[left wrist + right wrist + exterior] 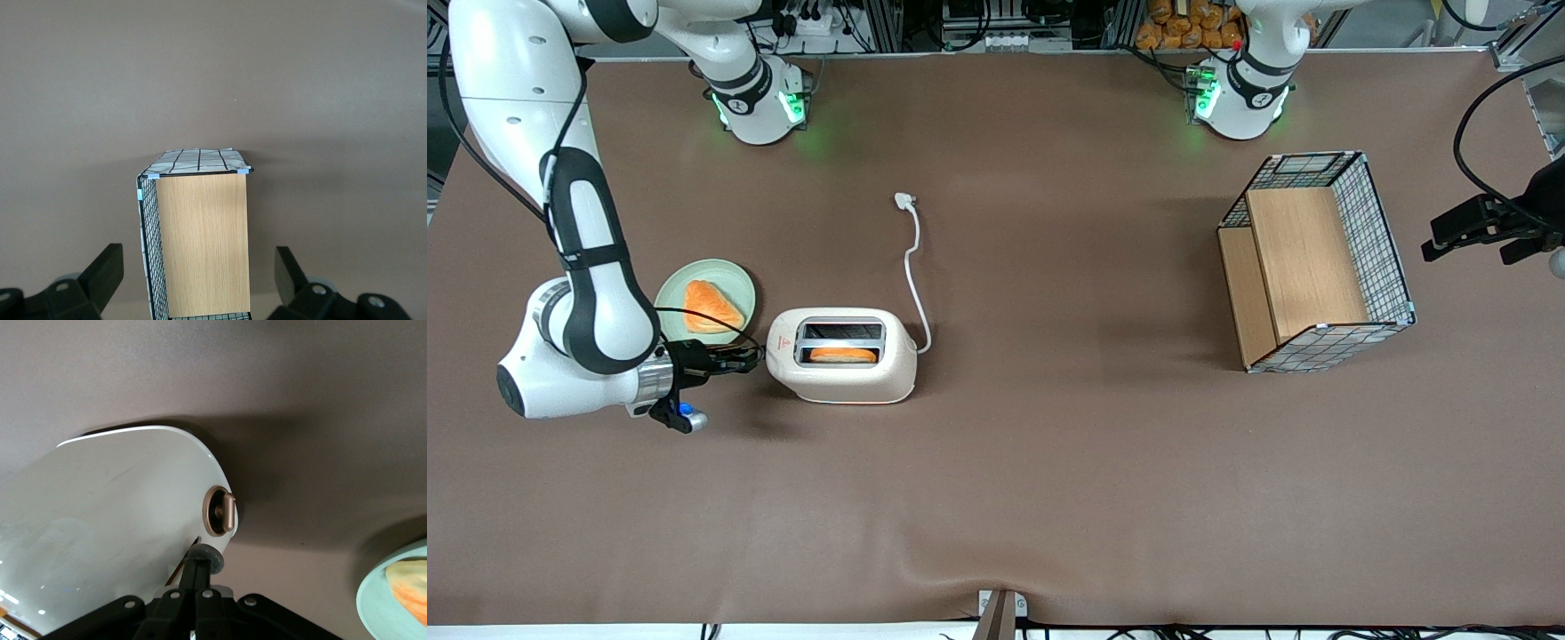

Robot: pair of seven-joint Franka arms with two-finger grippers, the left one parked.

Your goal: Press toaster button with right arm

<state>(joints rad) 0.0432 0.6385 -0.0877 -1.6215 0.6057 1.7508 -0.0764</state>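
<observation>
The cream-white toaster point(842, 356) stands on the brown table with an orange slice in the slot nearer the front camera and its red mark point(781, 340) on top. Its white cord and plug point(907, 203) trail away from the camera. The right arm point(587, 293) reaches in low from the working arm's end. My gripper point(751, 358) is shut, fingers together, with its tips at the toaster's narrow end. In the right wrist view the gripper point(199, 561) touches the small grey round toaster button point(215, 559) on the toaster point(113, 520), just beside a bronze dial point(220, 511).
A pale green plate point(729, 277) with an orange toast slice point(710, 307) sits beside the arm's wrist, farther from the camera than the gripper. A wire basket with wooden panels point(1316, 262) stands toward the parked arm's end, also in the left wrist view point(200, 233).
</observation>
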